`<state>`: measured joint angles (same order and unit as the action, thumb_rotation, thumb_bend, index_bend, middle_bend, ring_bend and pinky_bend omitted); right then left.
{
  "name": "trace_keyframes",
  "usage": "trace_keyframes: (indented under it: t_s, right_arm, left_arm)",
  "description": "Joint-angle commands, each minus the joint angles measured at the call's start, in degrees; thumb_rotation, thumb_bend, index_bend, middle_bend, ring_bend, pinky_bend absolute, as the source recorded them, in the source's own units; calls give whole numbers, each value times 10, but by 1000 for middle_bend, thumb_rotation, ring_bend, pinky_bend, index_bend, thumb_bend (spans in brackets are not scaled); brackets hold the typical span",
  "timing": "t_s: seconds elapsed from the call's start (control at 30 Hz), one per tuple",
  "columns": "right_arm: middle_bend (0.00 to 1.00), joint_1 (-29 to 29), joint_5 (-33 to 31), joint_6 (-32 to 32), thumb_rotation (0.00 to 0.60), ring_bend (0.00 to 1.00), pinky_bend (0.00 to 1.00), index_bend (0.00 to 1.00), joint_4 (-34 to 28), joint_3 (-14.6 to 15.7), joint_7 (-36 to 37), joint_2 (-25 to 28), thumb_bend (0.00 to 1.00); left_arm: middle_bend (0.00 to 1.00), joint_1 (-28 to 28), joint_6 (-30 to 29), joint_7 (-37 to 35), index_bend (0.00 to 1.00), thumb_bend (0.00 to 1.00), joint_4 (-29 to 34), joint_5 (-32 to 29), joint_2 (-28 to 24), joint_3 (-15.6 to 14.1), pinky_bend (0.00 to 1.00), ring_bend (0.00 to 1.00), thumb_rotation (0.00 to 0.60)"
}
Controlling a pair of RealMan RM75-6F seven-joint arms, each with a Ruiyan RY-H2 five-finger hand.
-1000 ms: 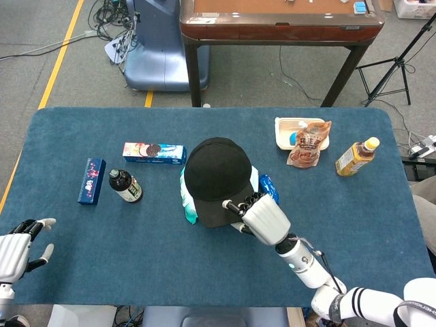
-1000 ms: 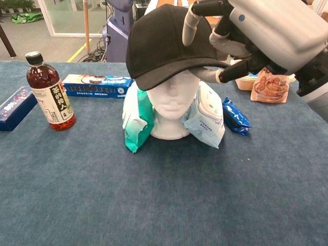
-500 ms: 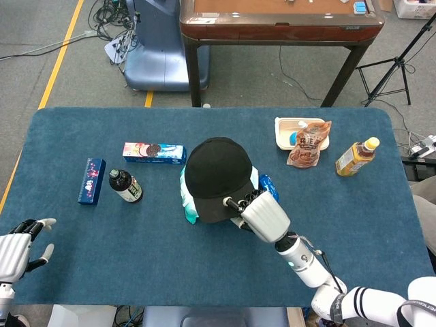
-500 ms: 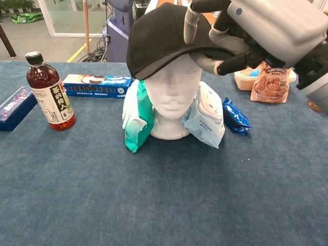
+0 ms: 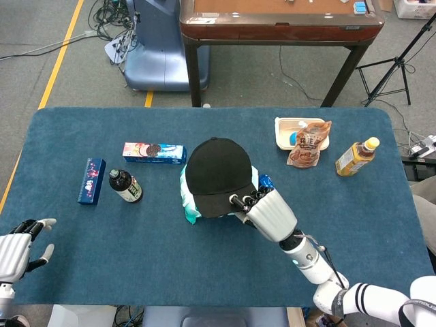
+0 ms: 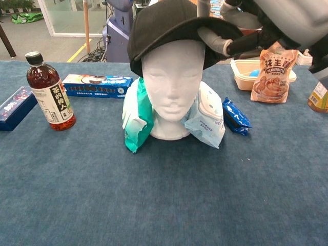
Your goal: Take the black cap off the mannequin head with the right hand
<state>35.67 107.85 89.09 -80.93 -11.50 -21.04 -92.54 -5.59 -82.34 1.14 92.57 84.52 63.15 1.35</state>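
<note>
The black cap [image 5: 216,174] [image 6: 169,23] sits tipped up on the white mannequin head [image 6: 171,87], whose face shows fully in the chest view. My right hand [image 5: 269,212] [image 6: 256,25] pinches the cap's brim from the right, thumb under it and fingers over it. In the head view the cap hides the mannequin head. My left hand [image 5: 19,248] is open at the table's near left edge, away from everything.
A tea bottle [image 6: 50,92], a blue cookie box [image 6: 97,85] and a dark blue box [image 5: 90,180] lie to the left. Wipe packs [image 6: 204,115] lean on the mannequin's base. A snack pouch [image 6: 270,72], tub [image 5: 283,129] and yellow bottle [image 5: 355,157] stand at the right.
My right hand has lifted the brim higher, and the cap has tilted back. The mannequin's face, earlier shaded by the brim, is now uncovered. The left hand has not moved.
</note>
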Motion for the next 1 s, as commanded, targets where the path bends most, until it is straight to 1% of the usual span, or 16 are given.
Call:
trace_keyframes:
  t_s: [0.03, 0.2, 0.4, 0.6, 0.8, 1.0]
  right_arm:
    - [1000, 6, 11, 13, 600, 976, 1000, 735, 15, -11, -8, 3, 427]
    - [1000, 20, -3, 10, 600, 979, 1000, 753, 52, -32, -5, -4, 431]
    - [1000, 47, -24, 9, 600, 979, 1000, 756, 125, -54, 23, -29, 430]
    - [1000, 74, -31, 31, 600, 979, 1000, 756, 191, -69, 56, -57, 431]
    - [1000, 87, -31, 56, 600, 979, 1000, 756, 205, -75, 62, -61, 432]
    - [1000, 100, -36, 68, 600, 979, 1000, 762, 196, -90, 42, -42, 433]
  left_arm:
    - [384, 0, -1, 0, 279, 338, 0, 0, 0, 0, 359, 246, 600]
    - [384, 0, 0, 3, 279, 338, 1, 1, 1, -1, 359, 246, 600]
    - [384, 0, 0, 0, 279, 339, 1, -1, 0, 0, 359, 246, 600]
    - [384, 2, -4, -6, 279, 339, 0, 3, -2, -1, 359, 246, 600]
    - [384, 3, -4, -8, 279, 338, 0, 4, -3, -2, 359, 246, 600]
    - [384, 3, -4, -4, 279, 339, 1, 4, -2, -2, 359, 246, 600]
